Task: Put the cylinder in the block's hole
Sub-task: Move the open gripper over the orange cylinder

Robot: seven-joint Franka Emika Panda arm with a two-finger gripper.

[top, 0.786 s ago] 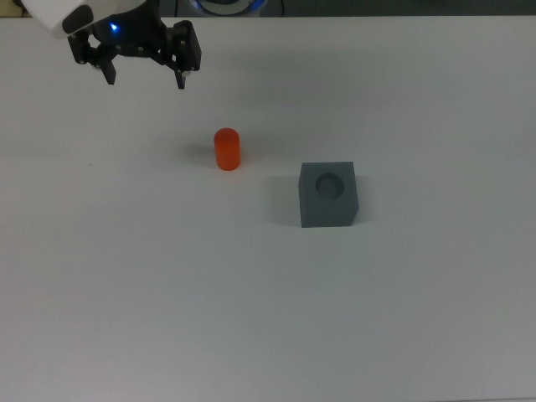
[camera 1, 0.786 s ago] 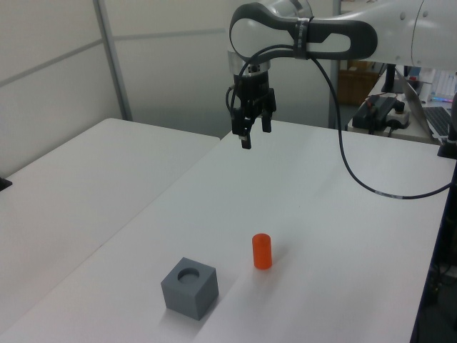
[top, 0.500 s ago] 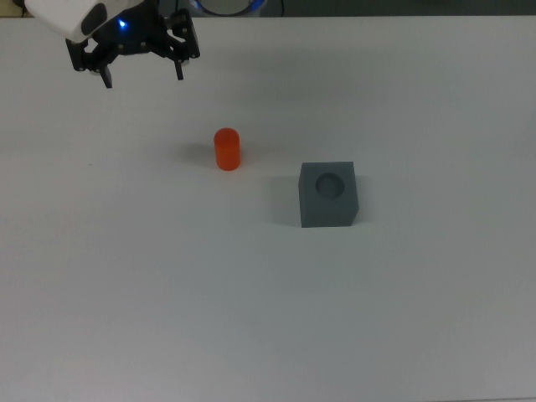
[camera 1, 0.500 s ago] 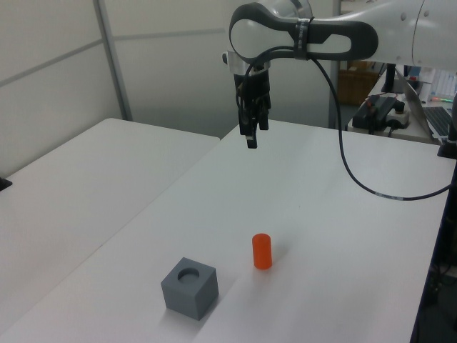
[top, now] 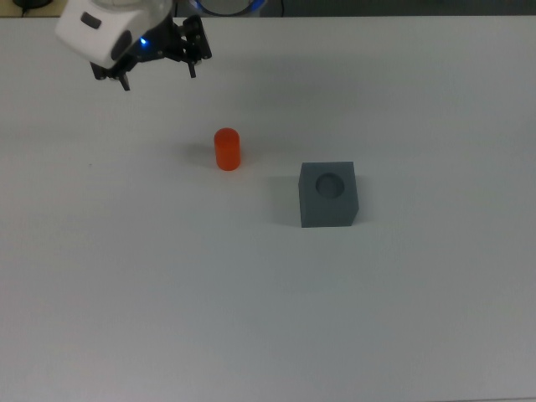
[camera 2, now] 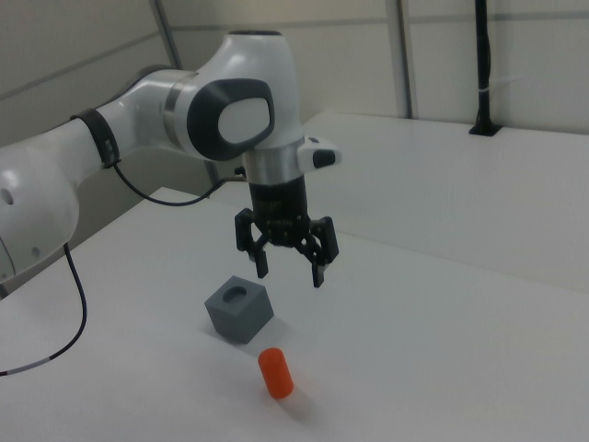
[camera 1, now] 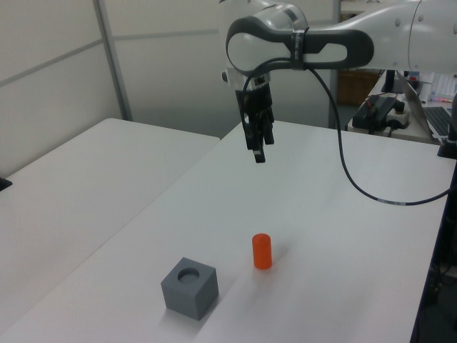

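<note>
Overhead, the empty gripper (top: 158, 75), fingers spread, hangs at upper left of the top view, while the upright cylinder (top: 227, 149) stands on the table (top: 268, 318) to its lower right, beside the block (top: 328, 194).

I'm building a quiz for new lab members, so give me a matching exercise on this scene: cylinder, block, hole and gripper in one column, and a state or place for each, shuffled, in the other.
Things:
1. cylinder
2. block
3. hole
4. gripper

States or places:
A. open, in the air above the table, holding nothing
B. empty, in the top face
C. orange, standing upright on the table
D. grey, on the table apart from the orange piece

Pairs: 1-C, 2-D, 3-B, 4-A
</note>
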